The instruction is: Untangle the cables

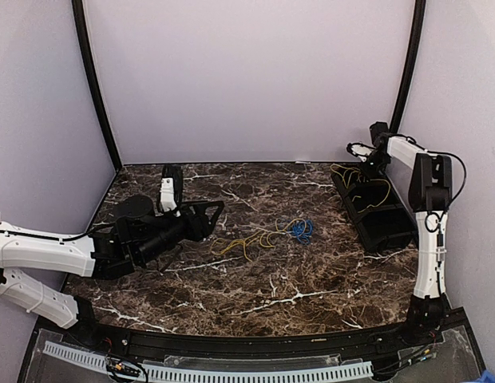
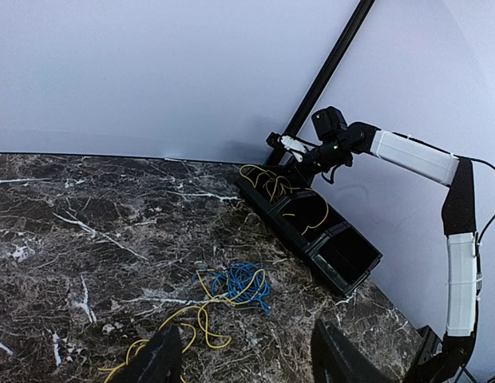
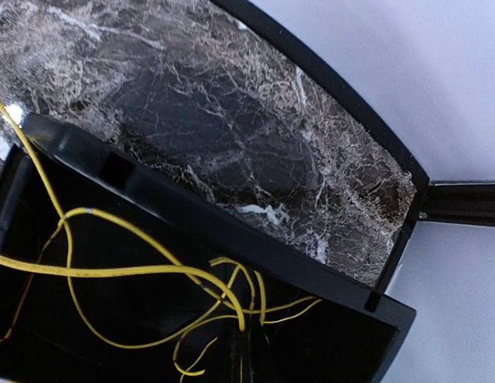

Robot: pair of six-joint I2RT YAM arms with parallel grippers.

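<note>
Marble table. Black bin at R edge, yellow cable looped inside. L claw released, empty, over table's L. R claw clenched above bin's far end, grasp unclear. Yellow wire + blue wire tangled mid-table.

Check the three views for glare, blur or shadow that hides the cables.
Top external: soft even light, yellow cables thin against busy marble, blue cable clearer. Left wrist: sharp, no glare. Right wrist: yellow cable crisp on the black tray, small glint on its left rim.
</note>
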